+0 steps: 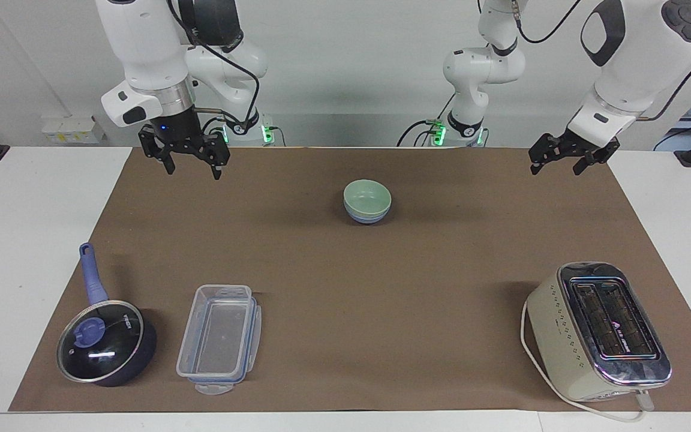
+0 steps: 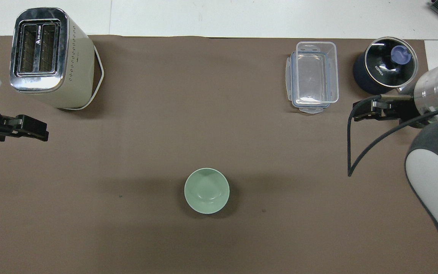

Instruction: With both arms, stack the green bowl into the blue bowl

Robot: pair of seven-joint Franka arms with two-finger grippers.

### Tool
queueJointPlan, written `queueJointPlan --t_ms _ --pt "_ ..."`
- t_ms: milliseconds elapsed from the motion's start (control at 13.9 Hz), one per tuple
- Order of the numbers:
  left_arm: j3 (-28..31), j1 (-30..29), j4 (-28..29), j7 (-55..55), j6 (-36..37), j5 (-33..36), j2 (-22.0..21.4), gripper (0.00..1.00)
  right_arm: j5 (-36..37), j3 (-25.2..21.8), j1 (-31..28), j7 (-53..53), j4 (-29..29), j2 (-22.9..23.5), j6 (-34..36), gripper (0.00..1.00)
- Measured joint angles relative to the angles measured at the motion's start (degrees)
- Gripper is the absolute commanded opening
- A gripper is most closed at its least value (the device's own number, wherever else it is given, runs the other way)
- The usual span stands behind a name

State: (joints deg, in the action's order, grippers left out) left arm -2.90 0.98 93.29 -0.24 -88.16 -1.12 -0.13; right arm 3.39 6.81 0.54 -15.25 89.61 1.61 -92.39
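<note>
The green bowl sits nested in the blue bowl on the brown mat, midway between the arms and near the robots. From overhead only the green bowl shows, with the blue one hidden under it. My right gripper hangs open and empty above the mat toward the right arm's end, well apart from the bowls; it also shows overhead. My left gripper hangs open and empty over the mat's edge at the left arm's end, and waits there.
A cream toaster stands toward the left arm's end, farther from the robots. A clear plastic container and a dark lidded pot with a blue handle stand toward the right arm's end. The brown mat covers the table.
</note>
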Motion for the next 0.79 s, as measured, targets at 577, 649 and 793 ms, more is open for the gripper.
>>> queueJointPlan --t_ms 577,649,793 --pt "0.0 0.0 0.0 0.0 0.0 0.0 0.0 1.00 -0.2 0.0 -2.1 1.4 2.1 -1.2 0.0 1.00" --pt "0.0 0.0 0.0 0.0 0.0 0.0 0.0 1.00 -0.8 0.0 -2.2 1.4 2.1 -1.2 0.0 1.00" --pt "0.0 0.0 0.0 0.0 0.0 0.0 0.0 1.00 -2.1 0.0 -2.5 1.4 2.1 -1.2 0.0 1.00"
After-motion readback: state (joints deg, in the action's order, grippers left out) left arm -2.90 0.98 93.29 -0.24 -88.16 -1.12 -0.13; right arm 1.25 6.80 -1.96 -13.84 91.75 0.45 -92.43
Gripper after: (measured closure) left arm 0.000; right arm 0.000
